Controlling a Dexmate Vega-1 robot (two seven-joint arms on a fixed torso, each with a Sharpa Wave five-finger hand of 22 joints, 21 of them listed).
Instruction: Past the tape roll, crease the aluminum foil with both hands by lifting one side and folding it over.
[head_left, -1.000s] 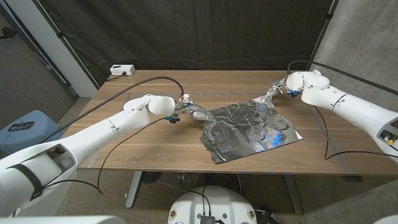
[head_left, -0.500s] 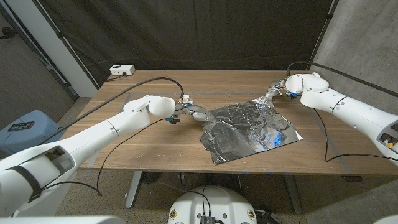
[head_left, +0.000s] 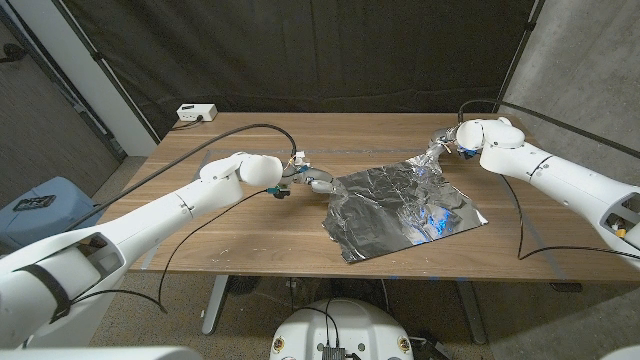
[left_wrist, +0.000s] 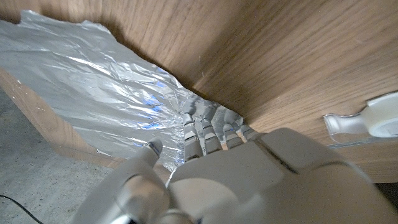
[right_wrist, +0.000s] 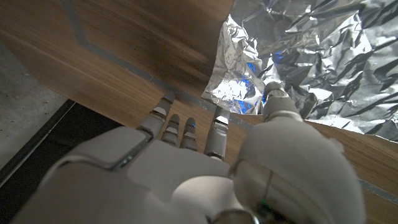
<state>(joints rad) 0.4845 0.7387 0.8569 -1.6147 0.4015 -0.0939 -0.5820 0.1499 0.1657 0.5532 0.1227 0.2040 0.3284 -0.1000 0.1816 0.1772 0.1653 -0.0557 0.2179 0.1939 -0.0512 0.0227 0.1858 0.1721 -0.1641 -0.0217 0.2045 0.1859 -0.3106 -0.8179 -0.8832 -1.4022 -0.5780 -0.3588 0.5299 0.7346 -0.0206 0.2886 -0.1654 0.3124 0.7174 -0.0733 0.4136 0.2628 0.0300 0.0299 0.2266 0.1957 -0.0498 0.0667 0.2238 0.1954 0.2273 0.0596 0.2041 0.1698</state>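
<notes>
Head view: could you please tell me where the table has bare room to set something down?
Bare wood lies left of the foil, in front of the left hand. The far strip between both hands is narrower. The right hand crowds the foil's far corner.

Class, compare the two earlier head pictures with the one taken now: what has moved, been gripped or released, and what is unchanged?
Very little has changed. The right arm has sunk slightly, while the right hand keeps pinching the foil's far corner, which is raised off the table. The left hand stays at the foil's far-left corner. The foil itself lies as before, and nothing was let go.
</notes>
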